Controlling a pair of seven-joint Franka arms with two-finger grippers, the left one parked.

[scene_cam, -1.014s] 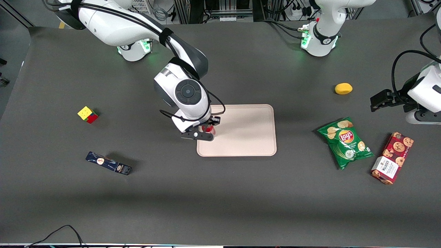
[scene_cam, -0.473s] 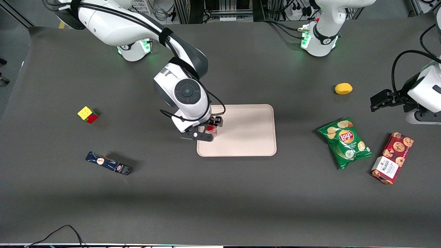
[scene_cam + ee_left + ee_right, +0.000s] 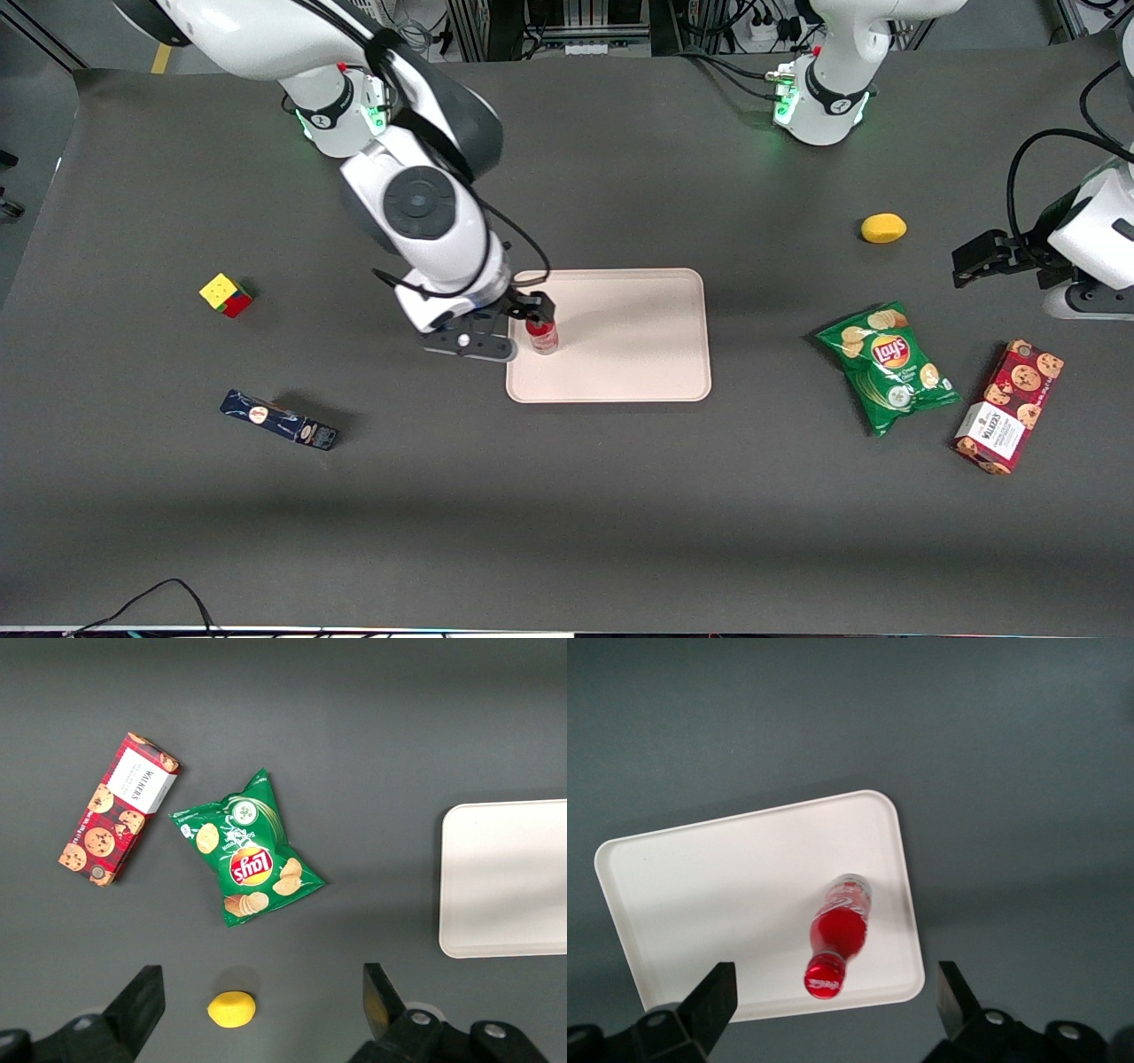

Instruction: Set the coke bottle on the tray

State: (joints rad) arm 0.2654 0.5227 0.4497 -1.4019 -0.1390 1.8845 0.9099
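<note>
Coke bottle (image 3: 542,337) stands upright on tray (image 3: 638,354) near its working-arm edge, my gripper (image 3: 518,321) above it, fingers (image 3: 713,997) spread wide, holding nothing.

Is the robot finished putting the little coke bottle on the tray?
Nearly. Done: the coke bottle stands upright on the tray, near one edge. In hand: nothing; the tool is open, above the bottle and clear of it. Left: probably only moving the arm away.

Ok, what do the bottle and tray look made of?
Coke bottle: likely clear plastic, glossy, with a see-through base. Tray: apparently pale matte moulded plastic, with rounded corners and a low rim. The open gripper hangs above the bottle, apart from it.
</note>
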